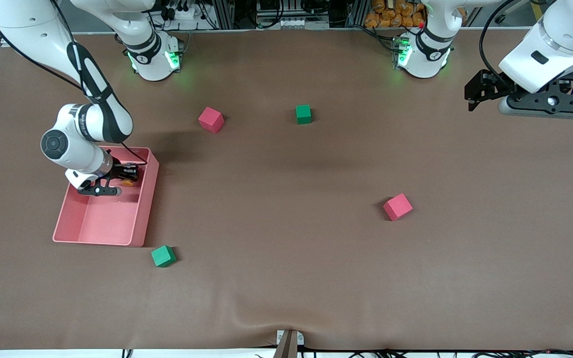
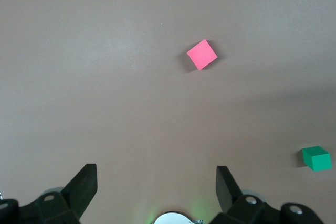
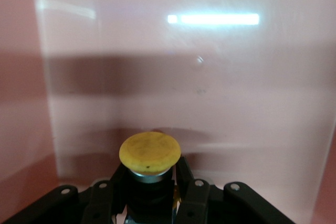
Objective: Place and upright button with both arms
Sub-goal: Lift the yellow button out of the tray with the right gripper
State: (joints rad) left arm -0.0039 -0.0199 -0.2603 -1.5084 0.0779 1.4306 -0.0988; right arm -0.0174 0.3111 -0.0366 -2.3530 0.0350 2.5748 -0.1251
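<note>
Right gripper (image 3: 151, 184) jaws pinch round-capped button (image 3: 150, 153); left gripper (image 2: 156, 182) jaws spread.

Robotics lab bench, not a home or shop. Two white arms (image 1: 92, 124) bolted at the table's (image 1: 286, 278) edge, green status lights on their bases. Brown mat covers the whole surface. Aluminium framing, cables and power strips (image 1: 187, 12) crowd the strip past the bases. Props only — foam cubes, pink (image 1: 397, 206) and green (image 1: 303, 114), and a pink plastic bin (image 1: 107, 233).
</note>
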